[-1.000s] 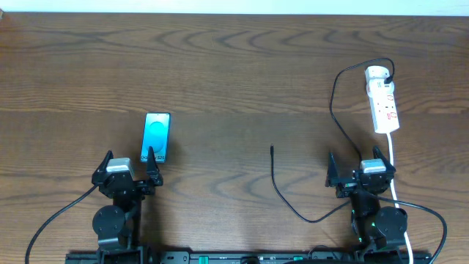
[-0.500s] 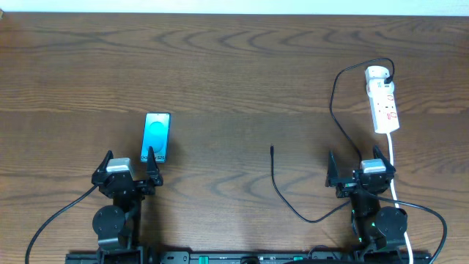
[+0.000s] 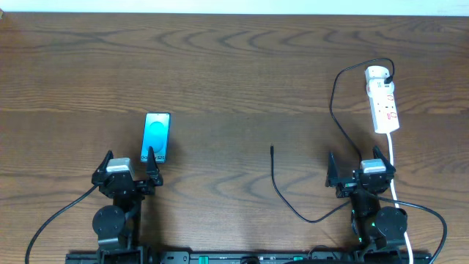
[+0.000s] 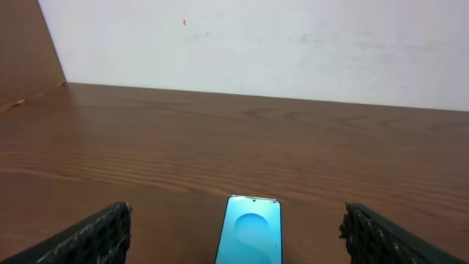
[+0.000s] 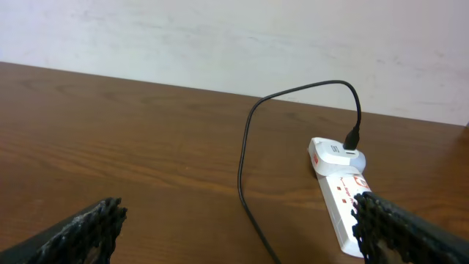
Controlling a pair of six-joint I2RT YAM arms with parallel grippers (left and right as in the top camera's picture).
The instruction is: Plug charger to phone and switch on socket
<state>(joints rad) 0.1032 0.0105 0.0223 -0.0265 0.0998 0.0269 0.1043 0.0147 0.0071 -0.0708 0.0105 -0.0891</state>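
The phone [image 3: 157, 136] lies flat on the table with its cyan screen up, just ahead of my left gripper [image 3: 130, 164]; in the left wrist view the phone [image 4: 250, 235] sits between the wide-open fingers. The charger cable [image 3: 333, 95] runs from a plug in the far end of the white socket strip [image 3: 383, 99], loops down past my right gripper [image 3: 357, 166] and ends in a free connector tip [image 3: 272, 149] mid-table. The right wrist view shows the cable [image 5: 245, 158] and the strip [image 5: 342, 198] ahead of the open, empty fingers.
The strip's thick white cord [image 3: 393, 165] runs down beside the right arm. Thicker black robot cables [image 3: 62, 209] trail from both arm bases at the front edge. A white wall [image 4: 256, 44] backs the brown wooden table.
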